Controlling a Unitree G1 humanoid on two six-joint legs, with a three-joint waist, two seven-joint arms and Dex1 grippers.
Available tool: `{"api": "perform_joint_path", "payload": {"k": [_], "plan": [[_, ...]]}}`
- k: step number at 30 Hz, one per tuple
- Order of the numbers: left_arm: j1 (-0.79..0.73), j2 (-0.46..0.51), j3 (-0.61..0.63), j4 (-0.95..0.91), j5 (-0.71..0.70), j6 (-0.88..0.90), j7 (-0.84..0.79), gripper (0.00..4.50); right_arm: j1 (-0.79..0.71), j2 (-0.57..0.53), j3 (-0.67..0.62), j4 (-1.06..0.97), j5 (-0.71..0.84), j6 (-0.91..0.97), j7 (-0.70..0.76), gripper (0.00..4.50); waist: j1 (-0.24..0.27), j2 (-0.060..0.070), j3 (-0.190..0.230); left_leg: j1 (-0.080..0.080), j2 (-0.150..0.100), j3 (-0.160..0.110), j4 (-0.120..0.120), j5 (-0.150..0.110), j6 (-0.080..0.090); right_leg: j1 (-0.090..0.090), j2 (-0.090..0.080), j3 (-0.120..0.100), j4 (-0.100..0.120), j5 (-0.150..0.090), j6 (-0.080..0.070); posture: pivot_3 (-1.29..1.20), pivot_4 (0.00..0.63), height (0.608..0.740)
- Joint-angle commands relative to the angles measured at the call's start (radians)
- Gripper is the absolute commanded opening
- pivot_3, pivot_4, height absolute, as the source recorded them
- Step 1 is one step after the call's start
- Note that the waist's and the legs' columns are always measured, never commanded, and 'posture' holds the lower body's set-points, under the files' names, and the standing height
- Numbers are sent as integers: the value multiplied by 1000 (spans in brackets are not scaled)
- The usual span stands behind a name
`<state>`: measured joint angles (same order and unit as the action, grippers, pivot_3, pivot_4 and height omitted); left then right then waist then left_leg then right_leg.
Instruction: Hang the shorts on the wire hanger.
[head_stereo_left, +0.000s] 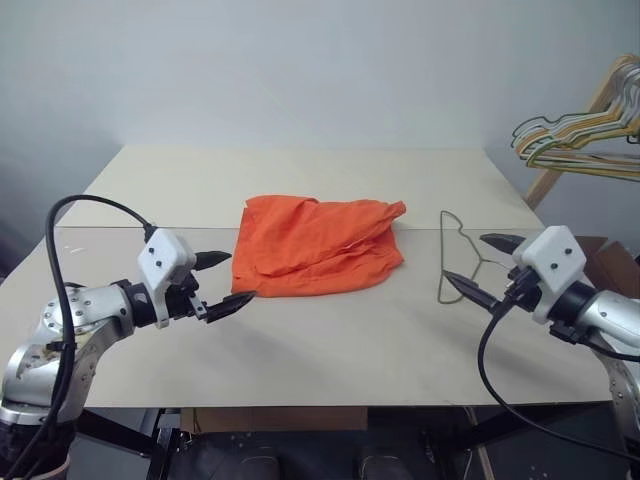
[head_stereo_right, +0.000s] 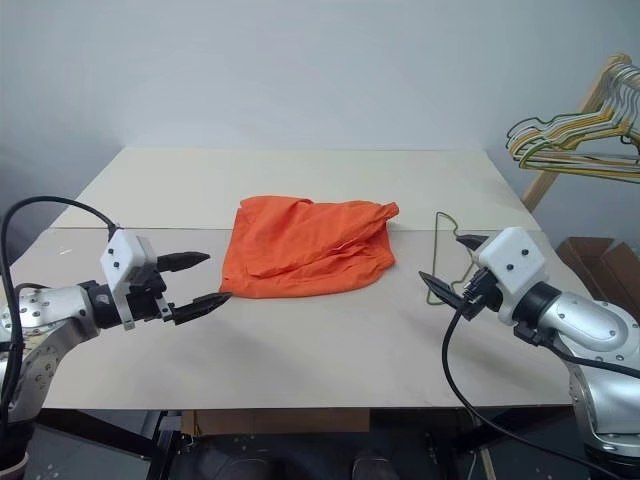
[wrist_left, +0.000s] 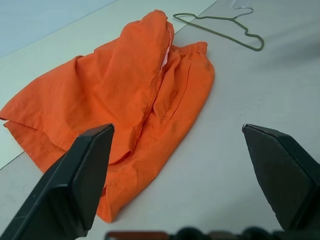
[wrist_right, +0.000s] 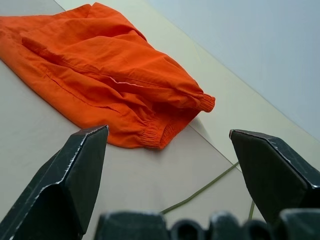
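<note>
Both hands, left hand (head_stereo_left: 219, 282) and right hand (head_stereo_left: 484, 266), hovered spread apart and empty. The shorts (head_stereo_left: 318, 244) lay crumpled mid-desk (head_stereo_left: 330, 350), the wire hanger (head_stereo_left: 459, 258) flat just beside them; that thin wire could easily slip a pinch.

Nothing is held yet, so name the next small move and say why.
Probably bring the right gripper down onto the wire hanger and close on it. Both it and the left gripper are open and empty; the hanger lies flat on the table, apart from the crumpled shorts.
</note>
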<state>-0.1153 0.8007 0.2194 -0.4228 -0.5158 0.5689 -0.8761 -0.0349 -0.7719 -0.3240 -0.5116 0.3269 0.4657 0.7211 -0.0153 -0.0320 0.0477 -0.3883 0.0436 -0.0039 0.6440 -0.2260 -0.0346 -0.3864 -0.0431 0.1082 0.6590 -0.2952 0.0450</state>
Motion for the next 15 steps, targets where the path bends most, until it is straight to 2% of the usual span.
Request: {"api": "perform_joint_path", "payload": {"k": [1, 15], "plan": [[3, 2, 19, -13, 5, -49, -5, 4471, -14, -22, -13, -14, -5, -31, 4, 4493, 0, 0, 0, 0, 0, 0, 0, 0, 0, 0, 0, 0, 0, 0, 0, 14, 21, 740], [26, 4, 30, -19, -17, -35, -10, 4471, 17, -6, 27, -28, -42, -66, -14, 4493, 2, 0, 0, 0, 0, 0, 0, 0, 0, 0, 0, 0, 1, 0, 0, 55, 30, 740]]}}
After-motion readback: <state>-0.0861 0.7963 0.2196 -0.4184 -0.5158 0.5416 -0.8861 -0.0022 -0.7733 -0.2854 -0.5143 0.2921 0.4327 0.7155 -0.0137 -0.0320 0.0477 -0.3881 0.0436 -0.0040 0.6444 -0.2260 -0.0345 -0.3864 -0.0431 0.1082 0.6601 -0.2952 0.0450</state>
